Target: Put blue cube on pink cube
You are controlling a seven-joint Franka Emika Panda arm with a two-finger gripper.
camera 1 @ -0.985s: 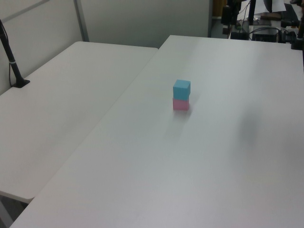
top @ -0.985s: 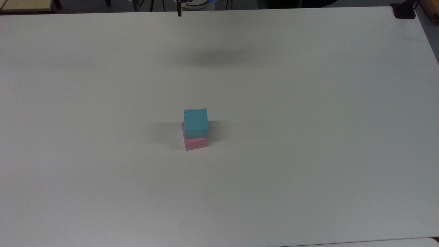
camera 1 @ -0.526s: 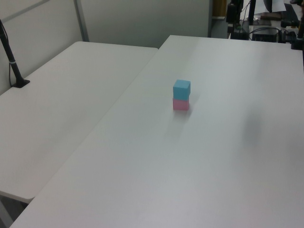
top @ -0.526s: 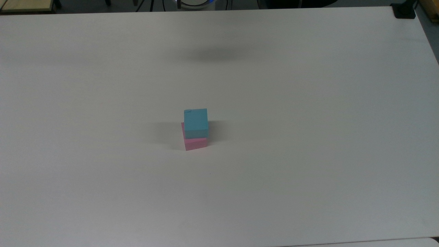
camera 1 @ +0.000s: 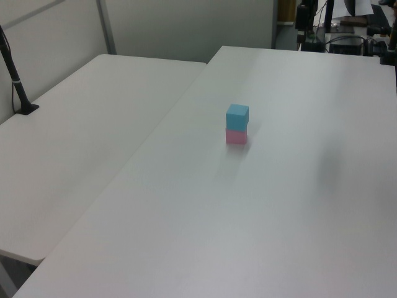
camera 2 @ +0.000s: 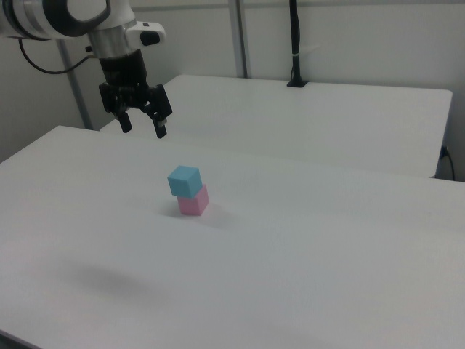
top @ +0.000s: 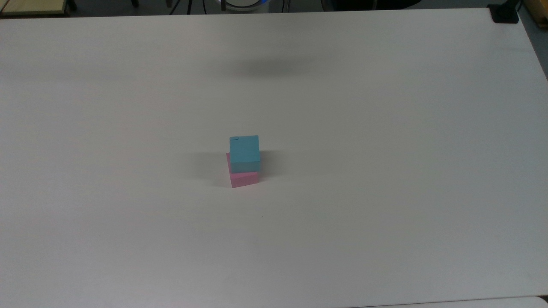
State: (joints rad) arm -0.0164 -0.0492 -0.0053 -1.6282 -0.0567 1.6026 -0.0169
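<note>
I see a matt, plain-faced blue cube (top: 244,153) and a matt pink cube (top: 244,179) on a smooth white table (top: 385,171) with a dull sheen.

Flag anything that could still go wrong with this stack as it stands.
1. The blue cube sits turned and shifted on the pink cube, whose edge peeks out at the top view's left; a table bump might topple it.
2. The open gripper hangs above the table to the right view's left of the stack; a low pass could clip it.
</note>
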